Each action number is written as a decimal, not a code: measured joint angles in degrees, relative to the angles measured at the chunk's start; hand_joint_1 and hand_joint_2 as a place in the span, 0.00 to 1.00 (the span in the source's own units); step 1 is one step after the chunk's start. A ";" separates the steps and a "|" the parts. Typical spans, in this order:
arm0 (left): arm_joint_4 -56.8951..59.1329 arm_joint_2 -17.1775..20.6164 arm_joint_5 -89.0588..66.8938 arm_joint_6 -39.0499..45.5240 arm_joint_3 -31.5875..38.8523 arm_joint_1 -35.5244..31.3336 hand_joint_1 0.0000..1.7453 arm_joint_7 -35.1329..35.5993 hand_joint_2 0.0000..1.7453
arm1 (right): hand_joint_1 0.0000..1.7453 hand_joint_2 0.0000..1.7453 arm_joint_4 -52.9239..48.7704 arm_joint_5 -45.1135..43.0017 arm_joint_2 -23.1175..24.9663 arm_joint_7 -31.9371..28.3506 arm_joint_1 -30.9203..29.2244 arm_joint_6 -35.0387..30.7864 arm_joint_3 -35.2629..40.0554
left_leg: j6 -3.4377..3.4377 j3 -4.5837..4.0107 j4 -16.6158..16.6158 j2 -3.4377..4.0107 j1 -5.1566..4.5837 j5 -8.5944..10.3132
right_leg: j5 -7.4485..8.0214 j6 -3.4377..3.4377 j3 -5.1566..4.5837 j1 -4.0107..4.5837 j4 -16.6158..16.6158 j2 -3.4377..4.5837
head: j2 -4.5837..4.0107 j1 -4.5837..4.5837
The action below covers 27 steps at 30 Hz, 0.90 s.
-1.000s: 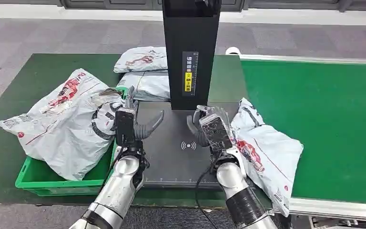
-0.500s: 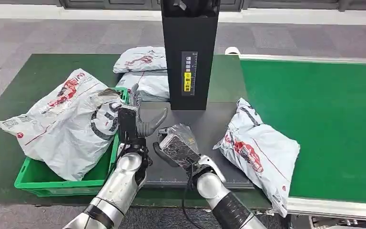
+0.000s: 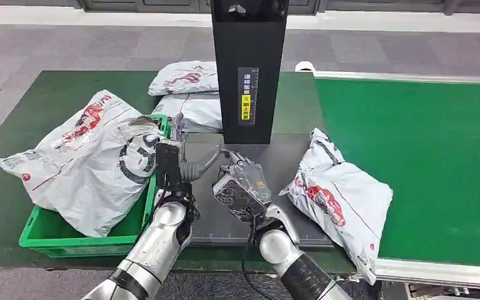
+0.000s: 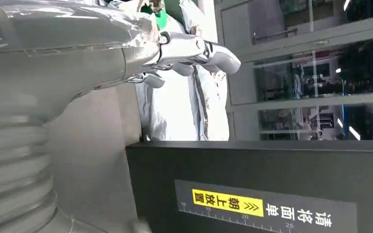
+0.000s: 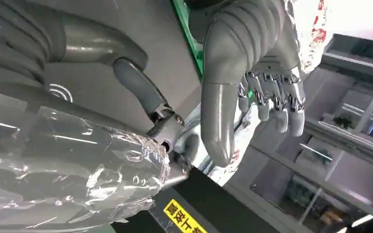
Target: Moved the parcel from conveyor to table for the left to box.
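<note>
The parcel (image 3: pixel 340 190), a grey-white poly bag with red print, lies flat across the right edge of the grey scanner plate (image 3: pixel 269 164) and the green conveyor (image 3: pixel 425 144). My right hand (image 3: pixel 240 186), wrapped in clear film, hovers over the middle of the plate, left of the parcel and apart from it, holding nothing. My left hand (image 3: pixel 174 164) stands upright at the plate's left edge with its fingers spread and its thumb pointing at the right hand. The right wrist view shows the left hand (image 5: pixel 252 63) close in front, empty.
A black scanner tower (image 3: pixel 249 75) rises at the back of the plate. The green bin (image 3: pixel 44 234) at the left carries large bagged parcels (image 3: pixel 81 156) that overhang its rim. Two more parcels (image 3: pixel 184 78) lie behind it on the green table (image 3: pixel 37 94).
My right hand has left the parcel's side and swung left to the plate's middle, close to the left hand. The parcel stays where it lay. The left hand has barely moved.
</note>
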 measured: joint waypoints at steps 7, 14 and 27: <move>0.02 0.41 1.11 0.20 0.00 0.85 0.00 0.42 1.00 | 0.00 0.00 -3.14 4.44 -3.49 0.64 1.26 -17.00 -5.54 | 0.02 -0.01 0.02 -0.02 -0.04 -0.01 | 0.01 0.01 0.01 -0.06 -0.01 -0.01 | 0.00 0.00; 0.11 0.44 0.76 0.28 0.00 0.90 0.00 0.41 1.00 | 0.00 0.00 -4.46 5.35 -5.53 -1.29 3.76 -19.47 -13.62 | 0.03 -0.01 0.03 -0.02 -0.06 -0.02 | 0.02 0.03 0.00 -0.05 -0.02 -0.02 | 0.00 0.00; 0.61 0.44 -0.83 0.44 0.61 0.94 0.00 0.06 1.00 | 0.00 1.00 -4.63 5.33 -5.79 -2.29 8.33 -19.31 -24.88 | 0.03 -0.02 0.02 -0.02 -0.04 -0.03 | 0.00 0.02 0.01 -0.06 -0.02 -0.04 | 0.00 0.00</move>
